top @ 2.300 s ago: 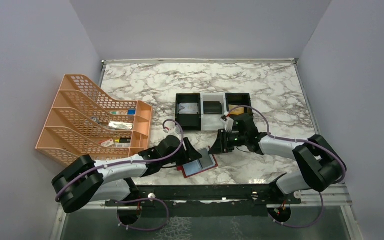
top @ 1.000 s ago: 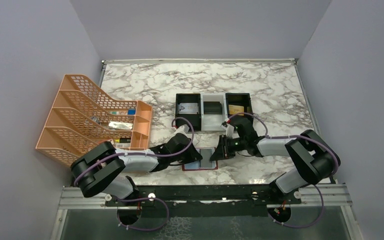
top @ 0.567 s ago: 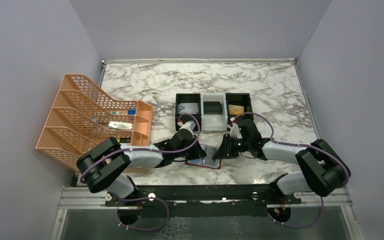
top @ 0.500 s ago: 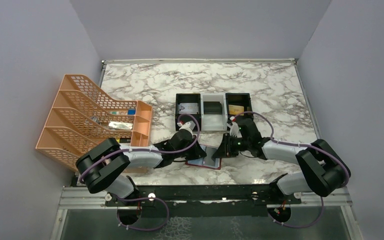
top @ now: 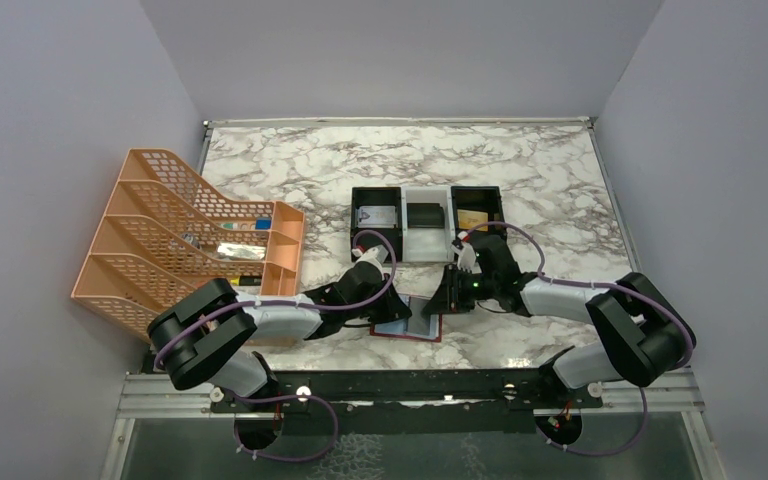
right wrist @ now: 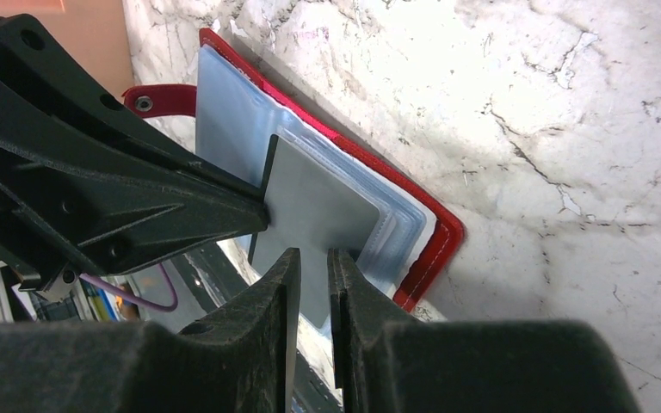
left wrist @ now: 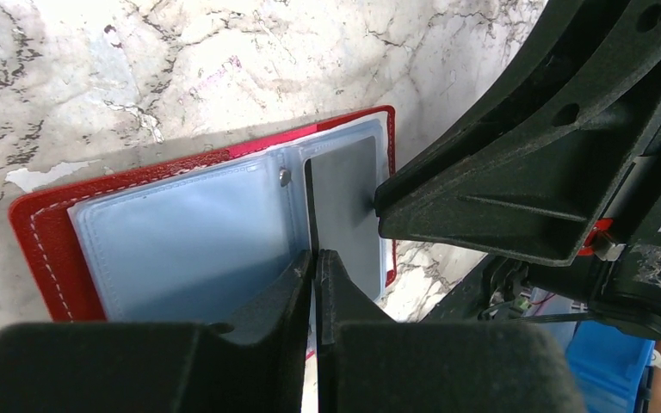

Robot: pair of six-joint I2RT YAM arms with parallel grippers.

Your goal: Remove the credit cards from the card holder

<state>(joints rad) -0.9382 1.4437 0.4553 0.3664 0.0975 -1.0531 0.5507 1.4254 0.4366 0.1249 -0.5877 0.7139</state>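
While three cards already lie in the tray (top: 427,245) at the middle of the table (top: 520,170), the job looks well along but not finished. A silvery card (top: 379,216) sits in the tray's left compartment, a black card (top: 426,214) in the middle one and a gold card (top: 473,220) in the right one.

The card holder (left wrist: 52,241) lies open and flat near the front edge, between the two arms. At least one more card is in it: a grey card (left wrist: 342,206) on top of the clear sleeves of one panel. The other panel shows only pale blue plastic. I cannot tell whether anything hides in the sleeves stacked underneath.

The left gripper (left wrist: 314,262) has its fingers together, tips down at the holder's fold, right against the inner edge of the grey card. It looks to be pinning the holder, though it might be nipping that edge. The right gripper (right wrist: 312,262) comes in from the opposite side with a narrow gap between its fingers, above the card's outer edge. I would not call that a grip yet.

An orange file rack (top: 160,175) stands well off to the left, out of the way. The real crowding is the two grippers, nose to nose over one small card, and the thin card lying flat on slippery plastic.
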